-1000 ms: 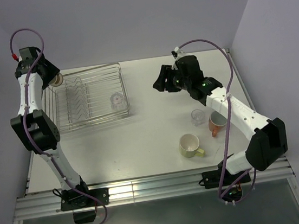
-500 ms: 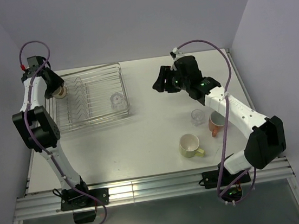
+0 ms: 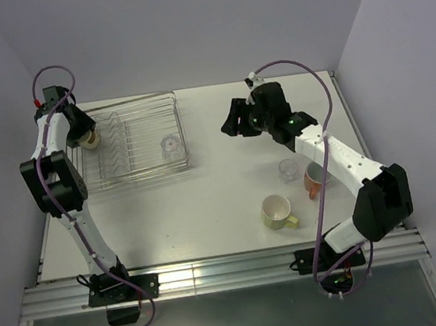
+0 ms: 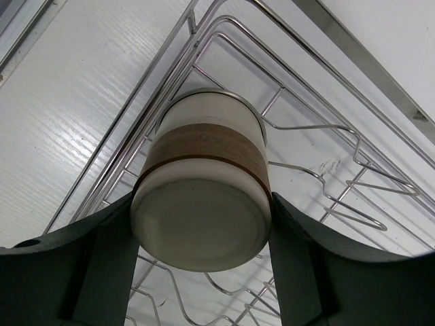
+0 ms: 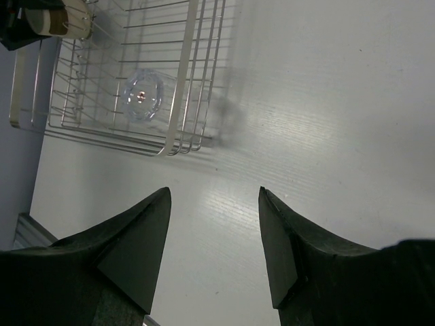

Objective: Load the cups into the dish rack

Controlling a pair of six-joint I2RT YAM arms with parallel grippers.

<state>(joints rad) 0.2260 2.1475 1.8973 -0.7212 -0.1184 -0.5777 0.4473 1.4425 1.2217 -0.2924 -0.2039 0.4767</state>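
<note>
My left gripper (image 4: 202, 227) is shut on a brown-banded cup (image 4: 204, 197), base toward the camera, held over the left end of the wire dish rack (image 4: 353, 129). From above, that cup (image 3: 87, 137) hangs at the dish rack's (image 3: 135, 171) far-left corner. One clear glass (image 3: 170, 146) stands inside the rack. My right gripper (image 3: 233, 120) hovers open and empty over the table, right of the rack. On the table to the right stand a clear glass (image 3: 287, 170), an orange mug (image 3: 315, 176) and a yellow-green mug (image 3: 276, 211).
The right wrist view shows the rack's side rail (image 5: 178, 81) with the glass (image 5: 144, 95) inside and white table under the open right gripper (image 5: 214, 197). Purple walls close in on the left, back and right. An aluminium rail (image 3: 216, 274) runs along the near edge.
My left gripper has lowered the brown cup over the rack's left end. The right gripper has barely moved.
</note>
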